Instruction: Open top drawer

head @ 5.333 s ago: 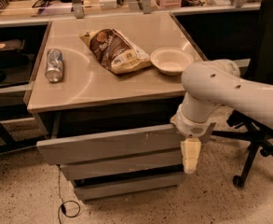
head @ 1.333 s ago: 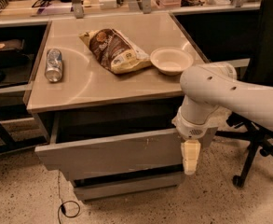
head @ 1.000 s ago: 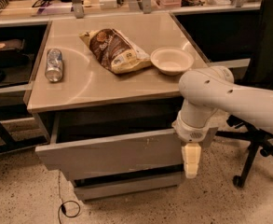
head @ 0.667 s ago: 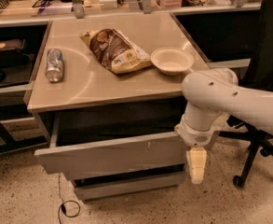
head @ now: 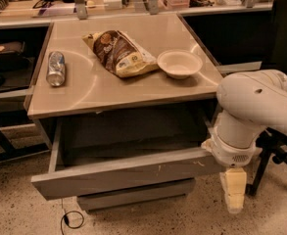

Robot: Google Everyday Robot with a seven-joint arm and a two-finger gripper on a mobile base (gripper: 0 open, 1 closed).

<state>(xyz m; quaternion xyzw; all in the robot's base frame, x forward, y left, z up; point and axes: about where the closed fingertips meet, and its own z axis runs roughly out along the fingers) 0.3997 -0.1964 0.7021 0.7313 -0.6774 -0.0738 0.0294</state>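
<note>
The top drawer [head: 118, 174] is a wide grey handleless drawer under the tan tabletop. It stands pulled well out, and its grey inside [head: 128, 136] shows and holds nothing. Small pale scratches mark its front right of centre. My gripper [head: 234, 194] hangs at the drawer's right front corner, its pale fingers pointing down below the front panel's level. The white arm's wrist [head: 236, 136] sits against the drawer's right end. A narrower grey drawer front [head: 133, 196] shows below, pushed in.
On the tabletop [head: 133, 89] lie a silver can [head: 56, 68], a brown snack bag [head: 119, 53] and a white bowl [head: 179, 63]. A dark chair [head: 280, 151] stands to the right. Shelves flank the table. A cable loop [head: 70, 219] lies on the speckled floor.
The top drawer has slid further out toward the camera, showing more of its inside. My gripper and wrist have moved outward along with its right corner.
</note>
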